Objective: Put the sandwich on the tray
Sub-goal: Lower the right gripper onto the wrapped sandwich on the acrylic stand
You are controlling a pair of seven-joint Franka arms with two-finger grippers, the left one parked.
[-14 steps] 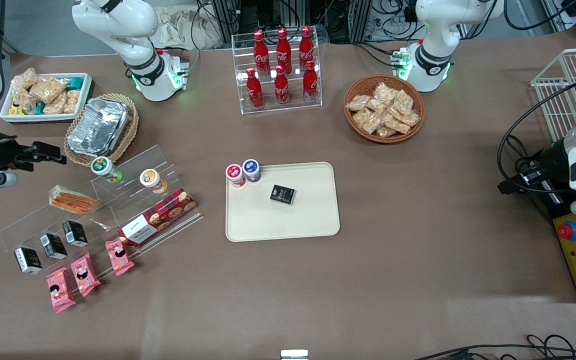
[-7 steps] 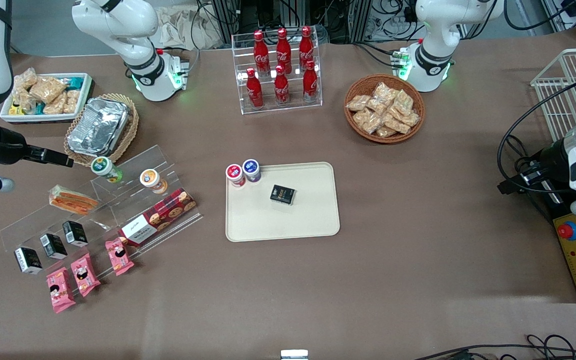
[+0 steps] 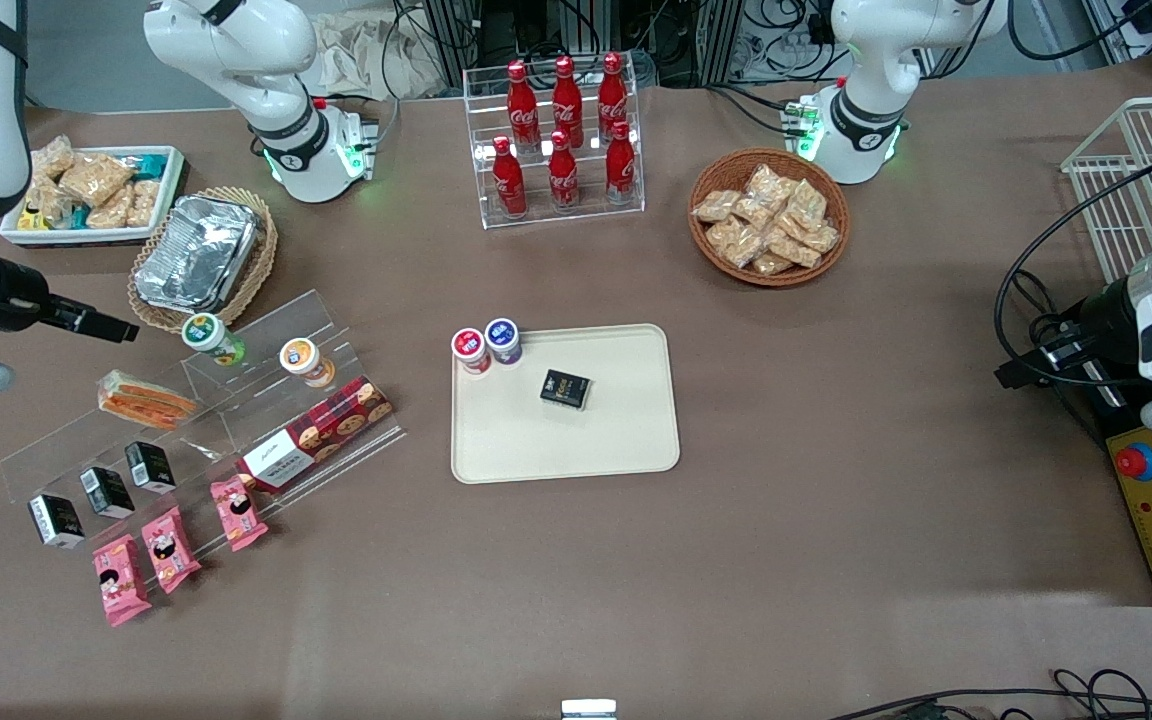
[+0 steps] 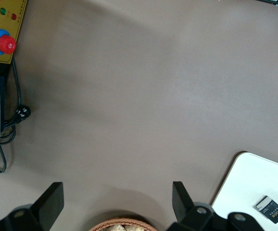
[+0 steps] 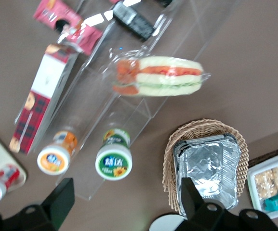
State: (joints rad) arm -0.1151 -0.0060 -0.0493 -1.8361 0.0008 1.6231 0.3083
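My claw [image 3: 101, 324] hangs open and empty above the desk [image 3: 836, 420], near the sandwich [image 3: 146, 400] but farther from the front camera than it, fingers [image 5: 57, 199] spread wide for the bread's width. Sandwich lies flat on the clear acrylic stand's [image 3: 236, 400] top step, wrapped, not yet touched. Tray [image 3: 626, 440] sits well apart from the sandwich, toward the parked arm's end, with open room for the drop.
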